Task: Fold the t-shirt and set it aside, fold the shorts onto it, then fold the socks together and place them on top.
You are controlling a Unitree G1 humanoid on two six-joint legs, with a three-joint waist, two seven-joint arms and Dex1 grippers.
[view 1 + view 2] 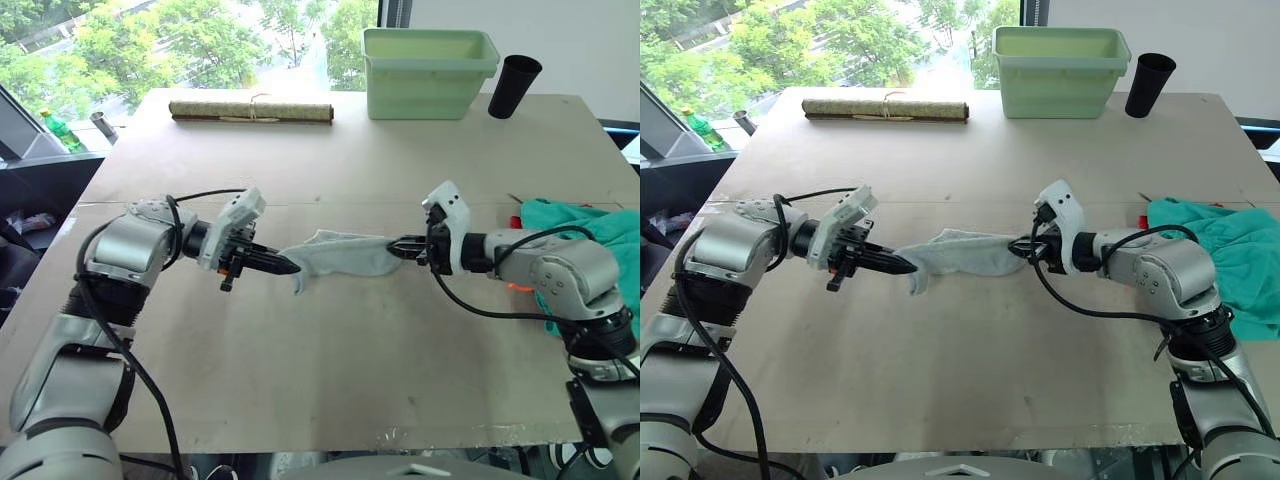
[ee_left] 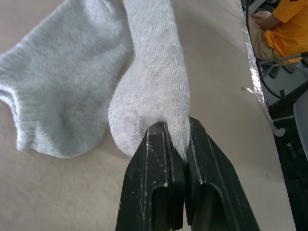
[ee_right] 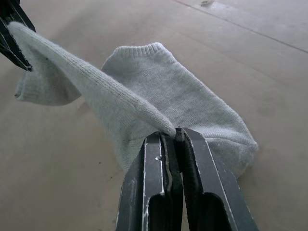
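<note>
Both pincers are working the socks at the middle of the worktop, a broad pale-brown board with a seam line running across it just behind the socks. The left pincer is clamping one end of a light-grey sock, its black fingers pressed tight on the knit. The right pincer is pinching the other end, so the sock is stretching between them in a raised ridge. In the right wrist view the second sock is lying flat on the board under the stretched one, cuff showing.

Off to the right of the socks, at the worktop's right edge, the teal-green shorts are sitting in a rumpled heap, and a bit of red fabric is peeking out at the heap's far-left edge; whether that is the t-shirt cannot be told.

Far behind the socks, along the worktop's back edge, a rolled mat tied with cord is lying lengthwise. Right of it a pale green plastic tub is standing, and just beside that a black cup upright.

Beyond the worktop a big window is showing green trees, and a green bottle is standing at the far left. The left wrist view is catching a person in an orange shirt past the worktop's edge.
</note>
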